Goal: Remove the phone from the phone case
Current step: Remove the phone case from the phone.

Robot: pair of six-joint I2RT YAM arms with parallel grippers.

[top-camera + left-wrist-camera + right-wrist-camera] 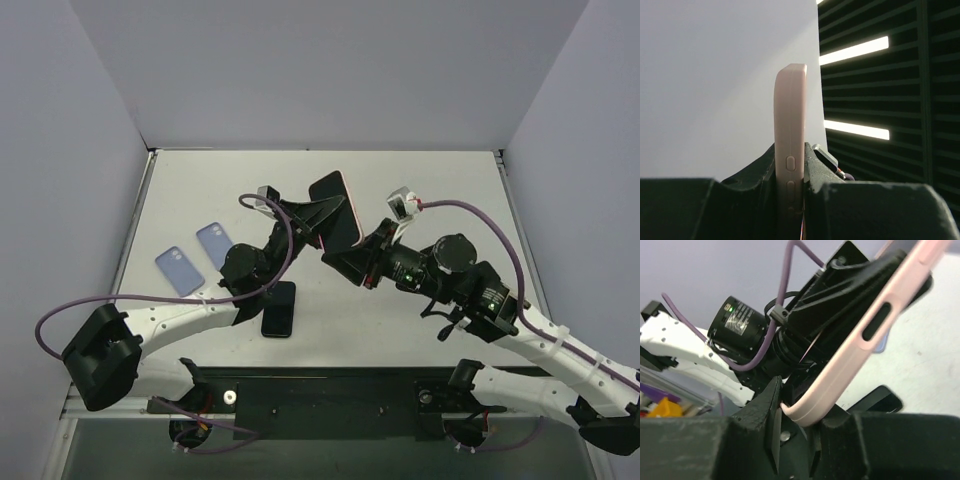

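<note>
1. Your phone case (790,110), the pink one, is held in the air over the middle of the table (430,190), between the two arms. The phone (333,215) sits inside it, with its dark face showing from above.
2. The left gripper (789,165) is closed almost fully. It pinches the case flat across its front and back, down by the side buttons, and the case stands upright out of it.
3. The right gripper (805,411) has its fingers drawn in around one lower corner of the case. It looks like a grip, though contact on the right-hand finger is hard to make out.
4. The left pinch presses both faces together, so it probably clamps the phone into the shell. If you peel with the right arm against that pinch, the soft rim will likely stretch and nothing will come free.
5. The corner hold is shallow and sits on a rounded edge. A hard pull may make the fingers slip off with a jolt.
6. If you loosen the left pinch too far, case and phone could both drop. A dark phone (280,308) lies on the table just to the near side, and two blue cases (178,270) lie further left.
7. The two wrists are crowded together. A wide twist risks knocking them or snagging the purple cable (291,245).
</note>
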